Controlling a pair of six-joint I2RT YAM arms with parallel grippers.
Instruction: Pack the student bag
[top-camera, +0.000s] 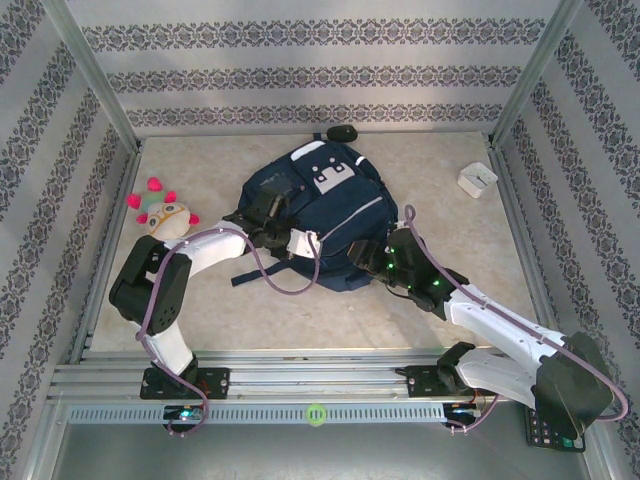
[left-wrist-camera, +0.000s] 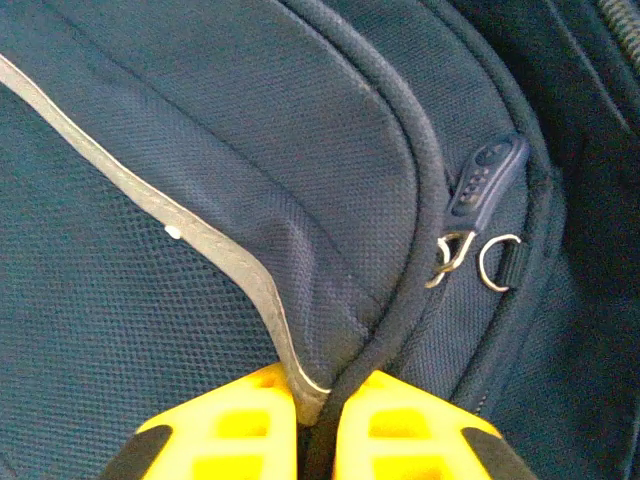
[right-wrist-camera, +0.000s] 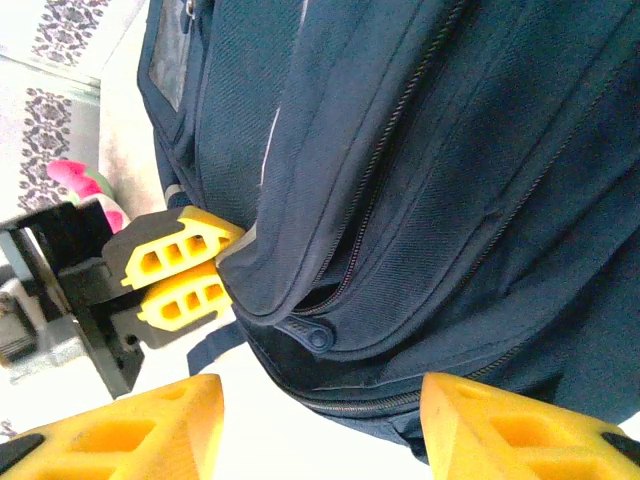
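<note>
Navy fabric with grey-white patches marks the student bag, which lies flat on the pale table with its patched end turned away from the arm bases; the left gripper meets the bag at its left side, its yellow fingers pressed together on a fold of the cloth, pinching the piped pocket edge just where a light reflective stripe runs down to it; a little to the right of that pinch along the same seam, a dark rubbery zip pull hangs beside two small metal rings; the right gripper sits at the bag's near right corner with its fingers spread wide, the bag's rounded bottom edge just beyond the gap between them and touching neither, bare table showing in that gap; from the right wrist camera a partly open zip curves along the bag's side and ends at a round slider close to that bottom edge; a plush toy with pink tufts rests on the table to the left of the bag, clear of it; a small white box stands well to the right of the bag; a dark oval thing lies just past the bag's far end, though I cannot tell what it is.
</note>
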